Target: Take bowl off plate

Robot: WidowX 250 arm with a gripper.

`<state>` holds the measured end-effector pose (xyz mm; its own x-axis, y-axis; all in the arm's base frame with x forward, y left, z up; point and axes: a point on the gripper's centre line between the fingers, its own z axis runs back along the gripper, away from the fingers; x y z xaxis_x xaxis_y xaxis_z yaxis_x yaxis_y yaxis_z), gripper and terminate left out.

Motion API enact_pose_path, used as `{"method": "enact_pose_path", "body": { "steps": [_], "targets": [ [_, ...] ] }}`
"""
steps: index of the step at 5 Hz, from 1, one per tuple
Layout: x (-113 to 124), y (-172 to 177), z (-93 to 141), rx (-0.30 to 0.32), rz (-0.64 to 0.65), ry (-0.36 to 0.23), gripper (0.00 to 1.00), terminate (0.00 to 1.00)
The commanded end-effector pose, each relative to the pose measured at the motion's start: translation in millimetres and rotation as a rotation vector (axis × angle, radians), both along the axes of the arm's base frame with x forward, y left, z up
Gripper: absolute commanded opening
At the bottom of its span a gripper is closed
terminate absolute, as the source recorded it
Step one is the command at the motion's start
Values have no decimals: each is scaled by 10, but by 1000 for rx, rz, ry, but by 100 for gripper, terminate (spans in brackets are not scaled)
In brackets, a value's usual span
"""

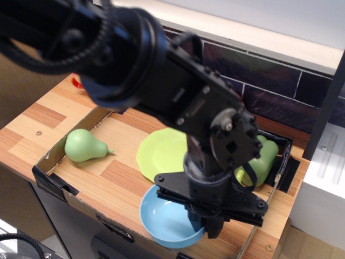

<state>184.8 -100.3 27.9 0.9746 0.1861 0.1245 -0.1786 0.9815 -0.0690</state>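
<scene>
bowl (168, 224) at tray's front edge, plate (161, 155) bare behind.

Single high front view, angled down, close

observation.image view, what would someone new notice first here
The big black robot arm fills the middle of the picture, its pincer low at the front edge of the wooden tray, at the rim of the light-blue bowl. Behind the bowl lies the lime-green plate, bare. A green pear rests at the left, and a green bell pepper peeks out at the right behind the arm.
</scene>
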Motion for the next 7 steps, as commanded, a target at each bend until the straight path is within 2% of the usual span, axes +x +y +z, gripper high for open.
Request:
{"method": "enact_pose_path", "body": {
  "steps": [1, 2, 3, 4, 5, 6, 7],
  "targets": [
    [207, -46, -15, -1, 37, -35, 0, 0],
    [230, -86, -18, 0, 44, -30, 100, 0],
    [266, -78, 55, -2, 45, -59, 100, 0],
    [246, -75, 197, -22, 16, -67, 100, 0],
    [215, -56, 353, -27, 6, -101, 100, 0],
    [215, -56, 353, -27, 6, -101, 100, 0],
    [215, -56, 353, -27, 6, -101, 100, 100]
  ]
}}
